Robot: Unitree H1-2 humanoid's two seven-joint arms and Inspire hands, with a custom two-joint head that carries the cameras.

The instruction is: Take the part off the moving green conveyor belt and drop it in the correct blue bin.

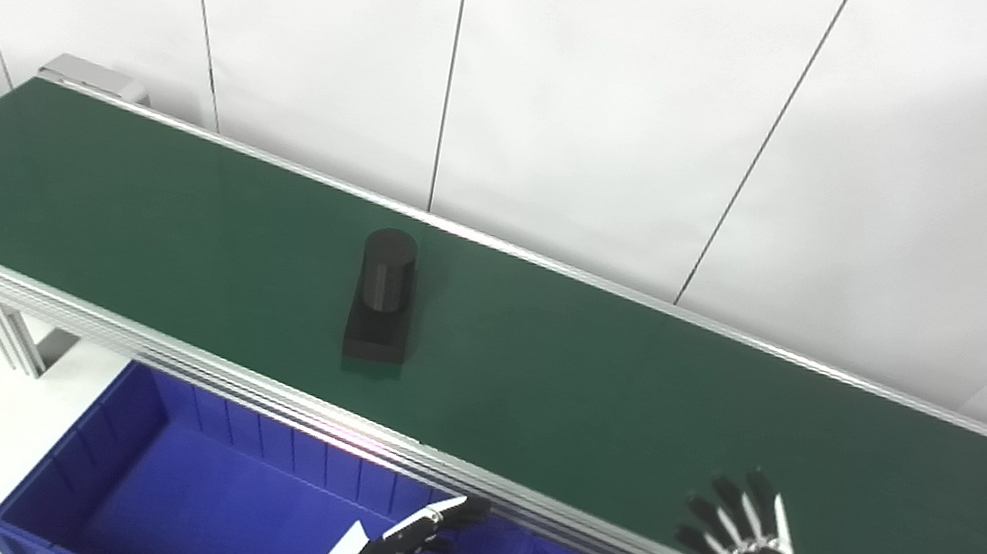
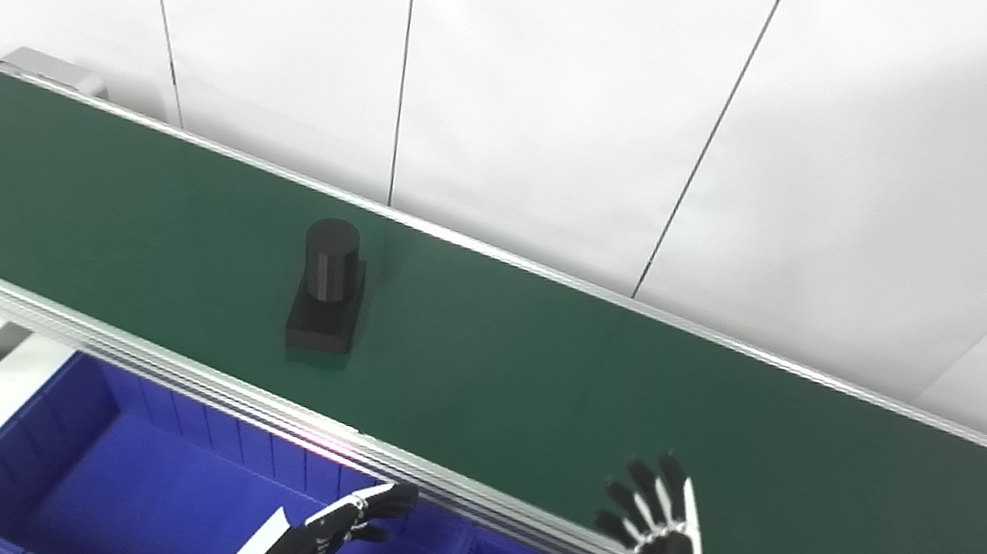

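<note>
The black part (image 1: 382, 298), a cylinder on a flat base, sits mid-belt on the green conveyor (image 1: 635, 393). My right hand (image 1: 745, 550) hovers over the belt's near edge, fingers spread, holding nothing. My left hand (image 1: 429, 528) is over the blue bin (image 1: 117, 454), fingers loosely extended, empty too.

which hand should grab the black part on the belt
Probably the left hand: it sits nearer the black part. The right hand is open too, but farther along the belt.
</note>
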